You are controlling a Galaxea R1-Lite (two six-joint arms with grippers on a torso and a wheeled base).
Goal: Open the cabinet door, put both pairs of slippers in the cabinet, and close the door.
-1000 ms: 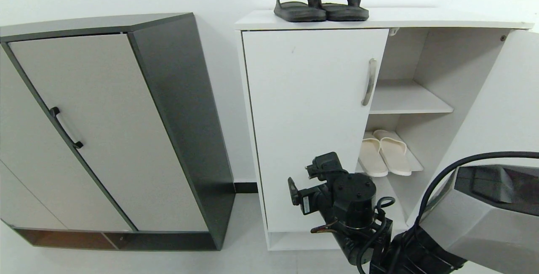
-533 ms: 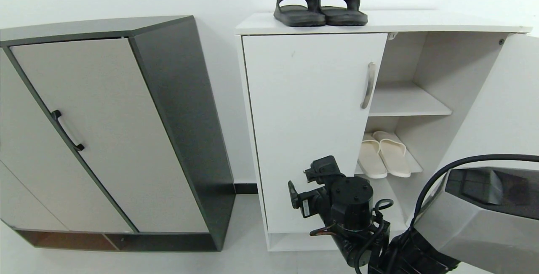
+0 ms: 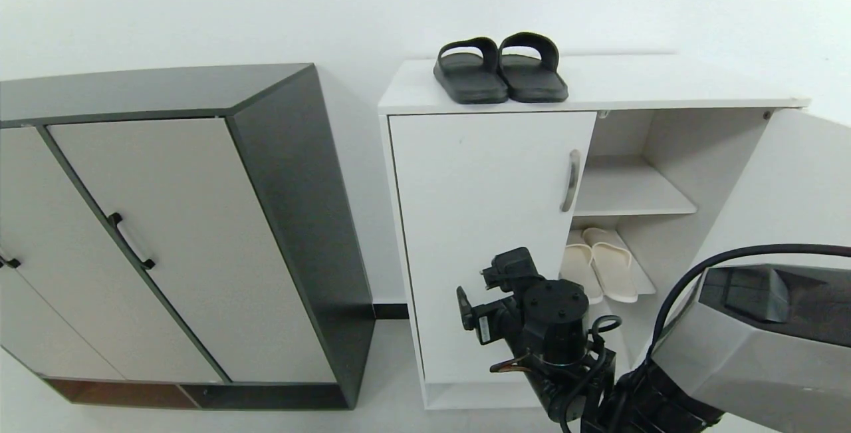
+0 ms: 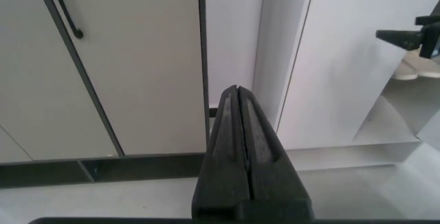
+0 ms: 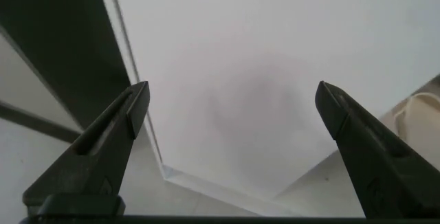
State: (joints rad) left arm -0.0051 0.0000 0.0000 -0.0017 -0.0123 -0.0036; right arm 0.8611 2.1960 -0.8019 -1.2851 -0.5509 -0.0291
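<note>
A pair of black slippers [image 3: 500, 72] sits on top of the white cabinet [image 3: 638, 80]. Its right door [image 3: 788, 187] stands open and its left door [image 3: 485, 220] is closed. A cream pair of slippers [image 3: 597, 263] lies on the lower shelf inside. My right gripper [image 3: 482, 287] is low in front of the closed left door, open [image 5: 232, 93] and empty, facing the door panel. My left gripper [image 4: 237, 95] is shut with nothing in it, pointing low at the gap between the two cabinets.
A dark cabinet [image 3: 292, 220] with grey doors and black handles stands close to the left of the white one. The white cabinet's upper shelf [image 3: 631, 197] is bare. The grey floor [image 3: 392, 366] runs in front of both.
The whole head view has shifted downward, so the camera moved, not the cabinets. The right arm stays in about the same place; both pairs of slippers have not moved.
</note>
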